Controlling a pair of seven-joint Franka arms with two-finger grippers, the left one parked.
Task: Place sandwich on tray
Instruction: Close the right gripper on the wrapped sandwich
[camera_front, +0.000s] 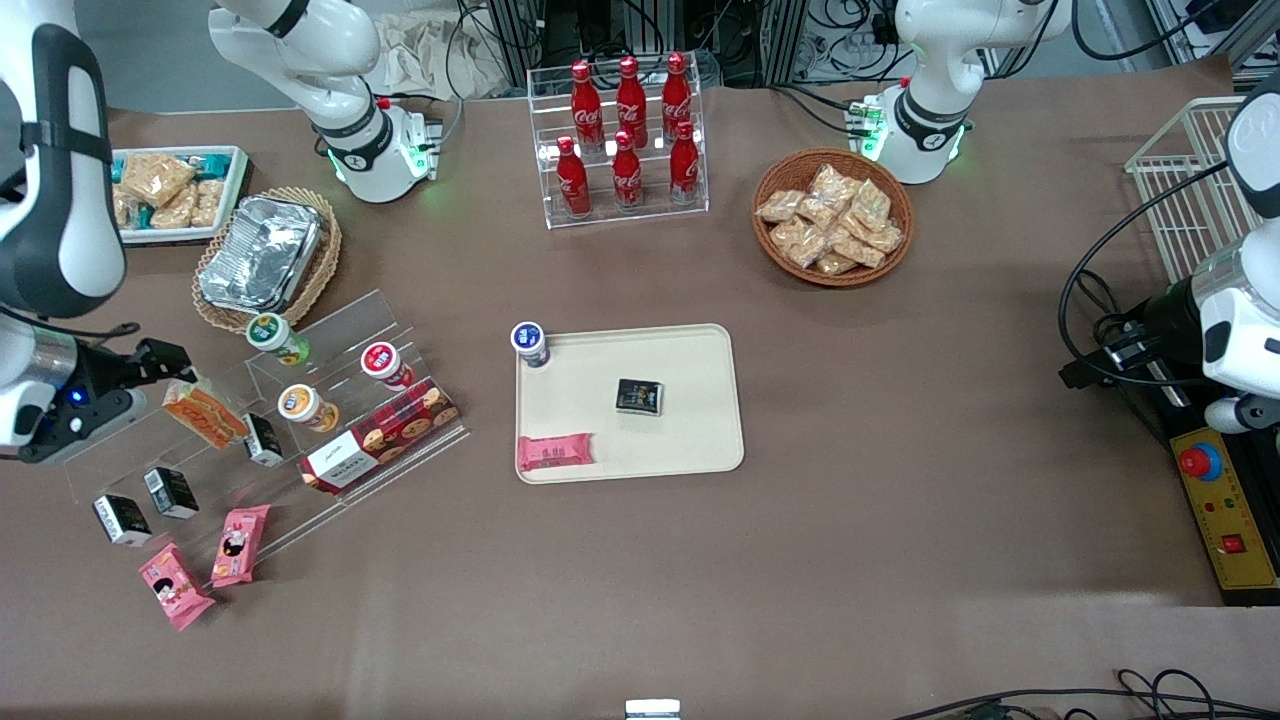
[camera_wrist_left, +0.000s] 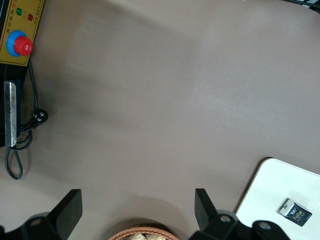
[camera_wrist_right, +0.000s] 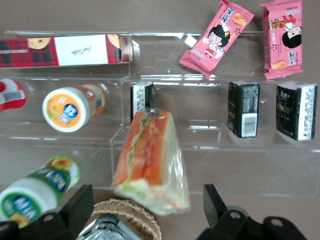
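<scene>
We read Coca-Cola script on the six red bottles (camera_front: 628, 135) in the clear rack toward the robot bases. The pink bars (camera_wrist_right: 216, 39) carry a cartoon girl and lettering we cannot read; the small black cartons (camera_wrist_right: 243, 109) show a barcode. The long red plaid box (camera_wrist_right: 65, 50) has a white label with a small mark, unreadable.

The sandwich (camera_wrist_right: 150, 162) lies on the clear stepped acrylic stand (camera_front: 250, 420), wrapped in clear film, orange filling showing, one black carton just beside its tip. In the wrist view it sits between the two fingertips (camera_wrist_right: 80, 205), which are spread wide and clear of the wrap on both sides. The gripper (camera_front: 150, 365) is at the working arm's end of the table, just beside the sandwich (camera_front: 203, 412) in the front view, jaws apart and holding nothing.

The arm reaches in high from the table edge, gripper pointing almost straight down over the stand.

The tray (camera_front: 700, 440) sits mid-table, well apart from the sandwich, holding a pink bar (camera_front: 555, 452), a black packet (camera_front: 640, 396) and a blue-capped cup (camera_front: 529, 342).
</scene>
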